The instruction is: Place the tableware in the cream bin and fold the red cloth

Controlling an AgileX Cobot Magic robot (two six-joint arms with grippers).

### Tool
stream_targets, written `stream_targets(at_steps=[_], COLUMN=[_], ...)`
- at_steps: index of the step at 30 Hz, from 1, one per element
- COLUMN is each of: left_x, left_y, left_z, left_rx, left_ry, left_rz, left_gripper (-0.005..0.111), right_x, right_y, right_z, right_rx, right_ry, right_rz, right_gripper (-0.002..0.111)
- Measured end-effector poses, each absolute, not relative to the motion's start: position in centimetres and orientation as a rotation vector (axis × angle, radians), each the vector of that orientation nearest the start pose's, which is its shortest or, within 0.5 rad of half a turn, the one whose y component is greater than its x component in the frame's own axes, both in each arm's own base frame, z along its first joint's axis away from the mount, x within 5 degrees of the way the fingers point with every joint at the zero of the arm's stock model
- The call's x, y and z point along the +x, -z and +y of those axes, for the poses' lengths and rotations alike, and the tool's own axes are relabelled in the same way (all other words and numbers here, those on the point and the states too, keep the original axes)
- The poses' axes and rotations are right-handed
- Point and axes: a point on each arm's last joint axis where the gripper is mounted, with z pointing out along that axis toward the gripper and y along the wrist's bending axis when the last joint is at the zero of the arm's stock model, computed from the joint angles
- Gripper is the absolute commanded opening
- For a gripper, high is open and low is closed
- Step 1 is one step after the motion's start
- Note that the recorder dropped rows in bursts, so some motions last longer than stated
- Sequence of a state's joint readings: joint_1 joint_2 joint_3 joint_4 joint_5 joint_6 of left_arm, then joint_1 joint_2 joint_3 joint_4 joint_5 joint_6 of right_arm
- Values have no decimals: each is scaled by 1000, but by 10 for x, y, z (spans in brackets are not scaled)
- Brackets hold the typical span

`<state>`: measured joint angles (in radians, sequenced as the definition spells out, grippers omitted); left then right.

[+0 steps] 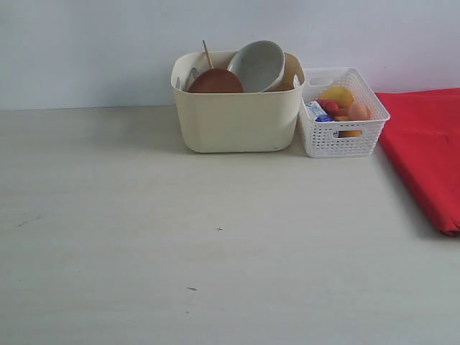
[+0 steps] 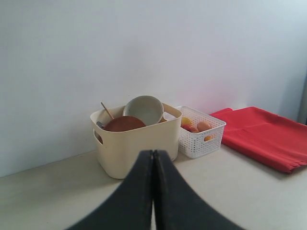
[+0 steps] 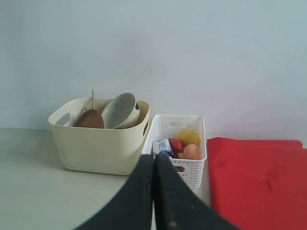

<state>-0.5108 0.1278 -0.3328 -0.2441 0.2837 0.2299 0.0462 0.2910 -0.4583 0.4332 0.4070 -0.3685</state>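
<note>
Cream bin (image 1: pixel 233 118) seemingly touches basket (image 1: pixel 338 140); red cloth (image 1: pixel 428 147) apart

three cameras face across the worktop (image 1: pixel 215 237)
exterior looks slightly down from nearer; wrist views sit low, further back; all share the smooth cream plastic bin (image 1: pixel 233 122) and bright red cloth (image 1: pixel 424 144).
</note>
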Motion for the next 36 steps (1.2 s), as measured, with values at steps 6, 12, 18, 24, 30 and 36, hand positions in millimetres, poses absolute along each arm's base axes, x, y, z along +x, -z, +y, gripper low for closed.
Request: stream_targets(at_steps=[6, 12, 18, 24, 30, 36], left_x=[45, 60, 56, 56, 56, 54], left_y=[-273, -231, -210, -201, -191, -184], left_z=[-31, -23, -12, -8, -3, -1], left_rx=[461, 241, 94, 27, 12, 26], left_ry=[424, 330, 244, 176, 76, 24], left_rz=[1553, 1546, 1541, 1628, 1734, 1817], left_gripper=[0, 0, 0, 0, 0, 0], right_x=[66, 66, 66, 66, 66, 66], right_y=[-315, -315, -315, -315, -315, -315], right_z=[18, 18, 18, 18, 18, 18], right_rx=[-135, -135, -135, -134, -133, -132], right_ry=[-203, -203, -203, -203, -204, -206], right_rz=[1686, 1686, 1686, 1686, 1686, 1686], right_gripper=[0, 0, 0, 0, 0, 0])
